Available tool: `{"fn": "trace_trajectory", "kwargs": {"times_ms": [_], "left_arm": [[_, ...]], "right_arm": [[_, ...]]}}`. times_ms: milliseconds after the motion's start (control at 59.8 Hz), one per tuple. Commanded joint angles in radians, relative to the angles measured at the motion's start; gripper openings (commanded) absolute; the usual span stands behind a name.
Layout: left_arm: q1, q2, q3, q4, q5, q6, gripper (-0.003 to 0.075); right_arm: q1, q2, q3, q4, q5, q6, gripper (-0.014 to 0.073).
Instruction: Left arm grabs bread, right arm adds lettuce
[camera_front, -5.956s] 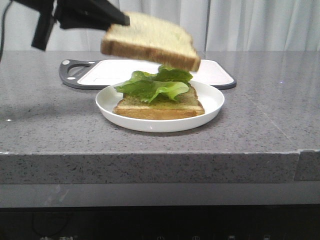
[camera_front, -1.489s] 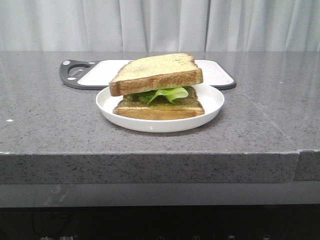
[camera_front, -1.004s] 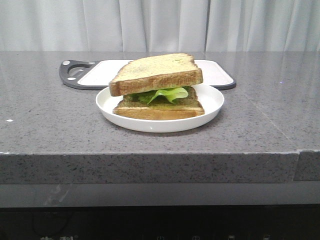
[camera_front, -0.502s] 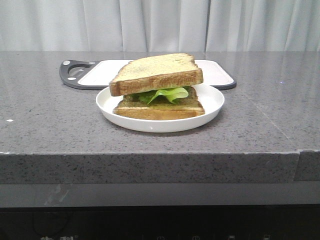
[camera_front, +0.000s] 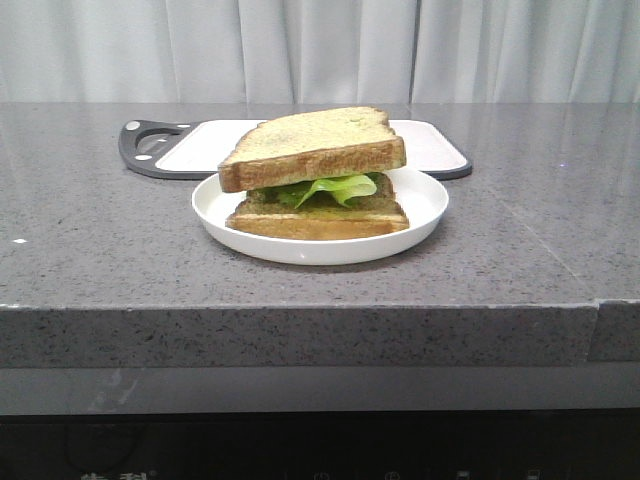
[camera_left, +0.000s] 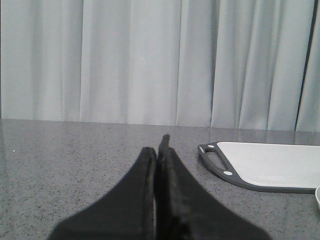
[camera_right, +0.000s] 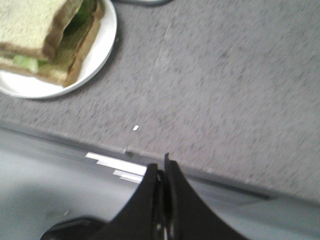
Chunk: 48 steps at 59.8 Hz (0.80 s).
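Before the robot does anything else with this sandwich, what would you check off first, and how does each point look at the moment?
1. Bread lies on top of the stack: ok, tilted slightly.
2. Lettuce sits between the two slices: ok, its green edge shows at the front.
3. Whole stack rests inside the white plate: ok.
4. Left end effector is away from the food: ok, fingers closed, holding nothing, cutting board beside it.
5. Right end effector is away from the food: ok, closed and empty, near the counter edge.
6. Bottom slice lies flat: ok.
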Motion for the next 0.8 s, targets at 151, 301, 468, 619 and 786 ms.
{"fn": "trace_trajectory", "kwargs": {"times_ms": [151,301,468,619,786], "left_arm": [[0.003,-0.020,0.005,0.000,-0.080,-0.008,-0.0020],[0.003,-0.020,0.005,0.000,-0.080,-0.008,-0.0020],[0.003,-0.020,0.005,0.000,-0.080,-0.008,-0.0020],[0.003,-0.020,0.005,0.000,-0.080,-0.008,-0.0020],[0.003,-0.020,0.005,0.000,-0.080,-0.008,-0.0020]], "right_arm": [[-0.065,-0.207,0.254,-0.084,-0.531,-0.010,-0.0118],[-0.120,-0.393,0.480,-0.080,-0.785,-0.010,-0.0118],[-0.149,-0.558,0.659,-0.080,-0.881,-0.010,-0.0118],[-0.166,-0.648,0.753,-0.080,-0.881,-0.010,-0.0118],[-0.166,-0.705,0.811,-0.080,-0.884,-0.010,-0.0118]]}}
